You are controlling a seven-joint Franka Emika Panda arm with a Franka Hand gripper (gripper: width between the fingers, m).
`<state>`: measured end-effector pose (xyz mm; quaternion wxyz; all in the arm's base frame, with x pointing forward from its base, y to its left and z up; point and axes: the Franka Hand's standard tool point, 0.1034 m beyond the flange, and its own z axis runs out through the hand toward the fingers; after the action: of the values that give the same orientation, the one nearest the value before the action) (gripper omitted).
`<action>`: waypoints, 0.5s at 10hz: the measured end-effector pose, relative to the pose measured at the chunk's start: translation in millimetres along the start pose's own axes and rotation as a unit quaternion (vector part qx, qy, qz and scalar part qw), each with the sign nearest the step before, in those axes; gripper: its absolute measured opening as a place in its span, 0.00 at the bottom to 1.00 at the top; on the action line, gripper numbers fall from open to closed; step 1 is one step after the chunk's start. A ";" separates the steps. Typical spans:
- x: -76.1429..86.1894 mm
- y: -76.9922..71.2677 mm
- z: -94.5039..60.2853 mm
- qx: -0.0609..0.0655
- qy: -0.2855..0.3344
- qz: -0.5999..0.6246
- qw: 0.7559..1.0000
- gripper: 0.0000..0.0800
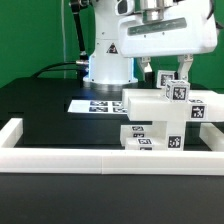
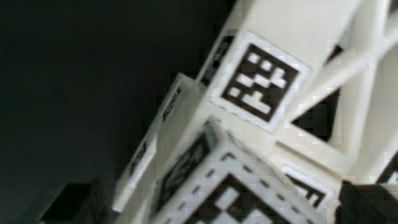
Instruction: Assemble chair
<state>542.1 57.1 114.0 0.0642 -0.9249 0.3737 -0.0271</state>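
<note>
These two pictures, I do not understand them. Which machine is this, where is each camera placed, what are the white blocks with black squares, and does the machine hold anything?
The machine is a robot arm with a two-finger gripper at its end. One picture comes from a camera standing off the arm, the other from a camera on its wrist, very close to the parts. On the black table stand white chair parts, partly stacked together, bearing black-and-white square tags that cameras can recognise. Behind them lies a flat marker board, and a low white border frame runs around the work area. The gripper hangs just above the parts, open, and seems to hold nothing.
</note>
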 end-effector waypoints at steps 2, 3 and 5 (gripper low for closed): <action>4.1 -1.0 -2.8 -0.005 0.002 -0.109 0.994 0.81; 4.8 -2.1 -3.8 -0.007 0.001 -0.148 0.989 0.81; 3.7 -3.6 -4.2 -0.012 0.003 -0.220 0.975 0.81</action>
<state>546.9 56.6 118.7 0.0449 -0.9850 0.1619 -0.0389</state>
